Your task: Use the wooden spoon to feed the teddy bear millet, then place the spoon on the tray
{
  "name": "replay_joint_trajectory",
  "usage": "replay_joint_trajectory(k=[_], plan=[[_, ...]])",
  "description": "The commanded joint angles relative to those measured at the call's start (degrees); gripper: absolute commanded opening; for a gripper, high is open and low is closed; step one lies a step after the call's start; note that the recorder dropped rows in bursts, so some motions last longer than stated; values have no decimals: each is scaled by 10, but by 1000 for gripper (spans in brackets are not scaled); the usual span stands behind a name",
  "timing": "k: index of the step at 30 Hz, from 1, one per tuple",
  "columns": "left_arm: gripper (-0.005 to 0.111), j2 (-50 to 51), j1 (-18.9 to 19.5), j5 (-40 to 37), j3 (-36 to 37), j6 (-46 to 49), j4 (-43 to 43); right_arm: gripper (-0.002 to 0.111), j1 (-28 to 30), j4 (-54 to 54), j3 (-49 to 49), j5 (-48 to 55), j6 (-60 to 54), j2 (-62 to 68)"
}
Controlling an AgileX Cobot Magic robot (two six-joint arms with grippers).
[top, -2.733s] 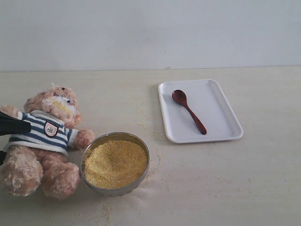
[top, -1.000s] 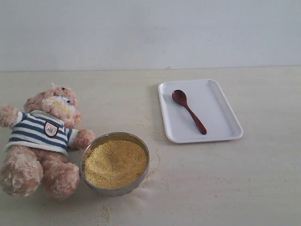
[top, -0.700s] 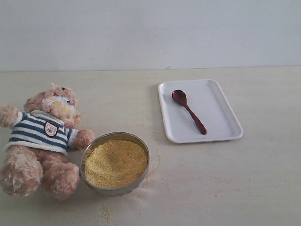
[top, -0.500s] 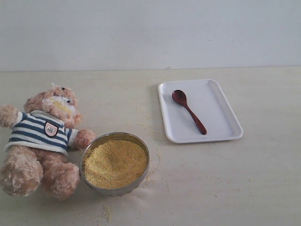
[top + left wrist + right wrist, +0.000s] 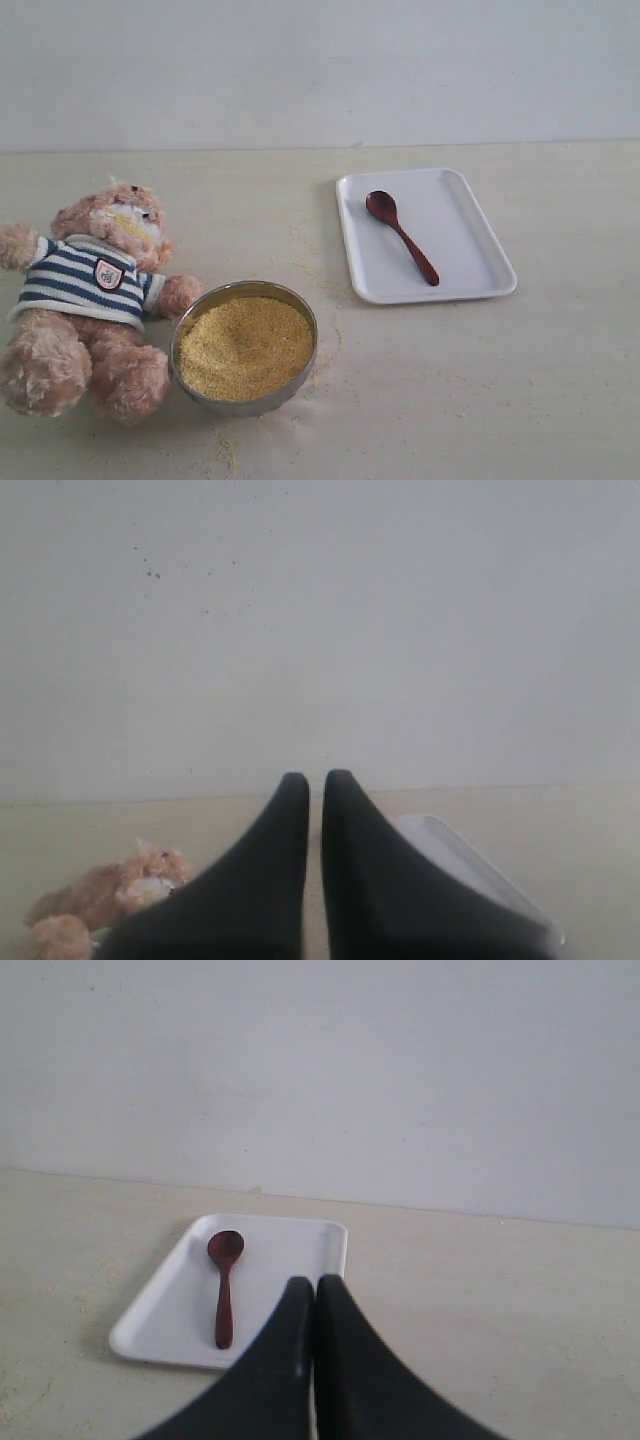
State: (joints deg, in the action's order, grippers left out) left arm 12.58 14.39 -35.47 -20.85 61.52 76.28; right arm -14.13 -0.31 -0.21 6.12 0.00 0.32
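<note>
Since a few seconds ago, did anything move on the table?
The left gripper, which was at the bear's arm, has pulled away off the left edge of the exterior view; it is shut and holds nothing. The bear, millet, spoon and tray stayed put, the spoon lying on the tray.

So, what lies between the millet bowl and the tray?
No object: in the exterior view only bare table, with a few loose millet grains, separates the bowl from the tray.
</note>
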Motion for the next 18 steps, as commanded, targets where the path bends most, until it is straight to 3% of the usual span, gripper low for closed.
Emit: replay_joint_trajectory(k=[1,7,18], plan=[[5,-51,-45,77,58,3,6,0,3,-3,2,-4,0,-3],[5,-98,-90,151,118,3,6,0,3,-3,2,-4,0,-3],[5,-108,-90,156,138,3,-65,0,3,-3,2,-4,0,-3]])
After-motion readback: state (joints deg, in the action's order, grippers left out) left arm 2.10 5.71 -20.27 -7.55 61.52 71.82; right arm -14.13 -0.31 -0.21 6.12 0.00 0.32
